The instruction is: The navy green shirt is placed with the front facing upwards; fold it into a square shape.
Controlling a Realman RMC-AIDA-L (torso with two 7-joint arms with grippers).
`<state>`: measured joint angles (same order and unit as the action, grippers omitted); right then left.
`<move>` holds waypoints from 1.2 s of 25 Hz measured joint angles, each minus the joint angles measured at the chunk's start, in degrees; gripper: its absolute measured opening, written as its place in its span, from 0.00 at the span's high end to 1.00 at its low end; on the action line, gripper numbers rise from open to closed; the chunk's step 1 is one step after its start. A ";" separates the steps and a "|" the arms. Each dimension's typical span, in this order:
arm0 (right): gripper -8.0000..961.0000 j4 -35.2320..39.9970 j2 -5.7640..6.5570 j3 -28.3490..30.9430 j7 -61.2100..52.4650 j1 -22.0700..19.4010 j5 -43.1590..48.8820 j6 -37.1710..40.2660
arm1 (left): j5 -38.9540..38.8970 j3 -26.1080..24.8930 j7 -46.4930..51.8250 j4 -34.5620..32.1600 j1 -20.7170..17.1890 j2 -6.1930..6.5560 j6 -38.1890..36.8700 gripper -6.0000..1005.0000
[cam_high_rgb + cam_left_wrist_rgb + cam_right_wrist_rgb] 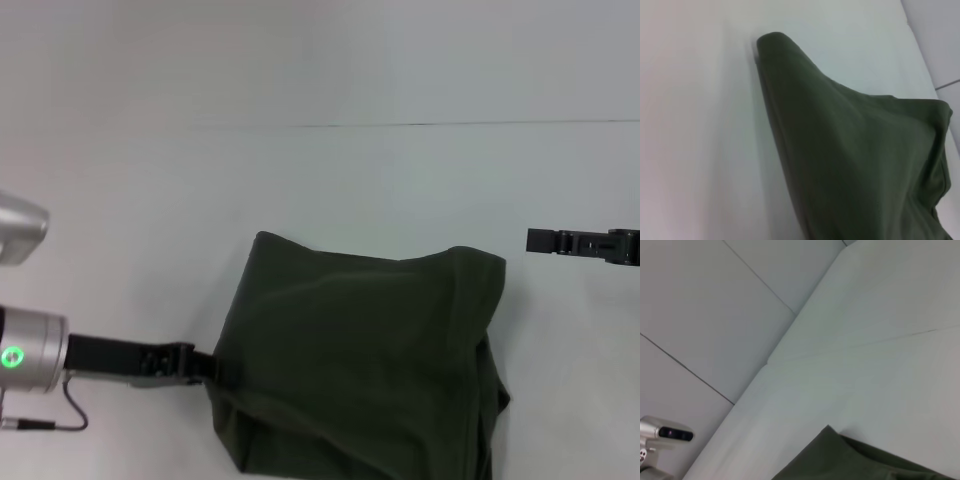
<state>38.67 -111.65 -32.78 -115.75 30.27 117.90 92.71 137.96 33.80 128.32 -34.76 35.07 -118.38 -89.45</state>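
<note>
The navy green shirt [360, 350] lies folded over in a rough rectangle on the white table [330, 190], near the front middle. Only plain green cloth shows; the lettering and collar are hidden. My left gripper [210, 367] is at the shirt's left edge, shut on the cloth. In the left wrist view the shirt [855, 165] rises from the table toward the camera. My right gripper [532, 241] hovers to the right of the shirt's far right corner, apart from it. A corner of the shirt [850, 460] shows in the right wrist view.
A thin seam runs across the back of the table, with more white table beyond. My left arm's wrist camera shows in the right wrist view. The shirt's near edge runs out of the head view at the bottom.
</note>
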 joint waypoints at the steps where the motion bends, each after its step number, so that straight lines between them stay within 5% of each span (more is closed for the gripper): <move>1: 0.16 0.00 -0.03 0.03 0.00 0.09 -0.01 0.00 | 0.00 -0.42 0.00 -0.16 -0.70 -0.16 -0.41 0.87; 14: 0.16 -1.43 -0.40 0.01 -0.63 0.79 -0.04 -0.26 | -0.34 -6.57 -0.28 -0.51 -8.50 -2.96 -4.02 0.87; 30: 0.16 -3.23 -0.41 -1.35 -2.13 1.09 3.82 2.26 | -3.26 -11.48 -10.15 -1.42 -9.19 -2.60 -9.90 0.75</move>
<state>35.45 -112.06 -34.12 -117.87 31.36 121.72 94.97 134.70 22.32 118.16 -36.18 25.88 -120.98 -99.36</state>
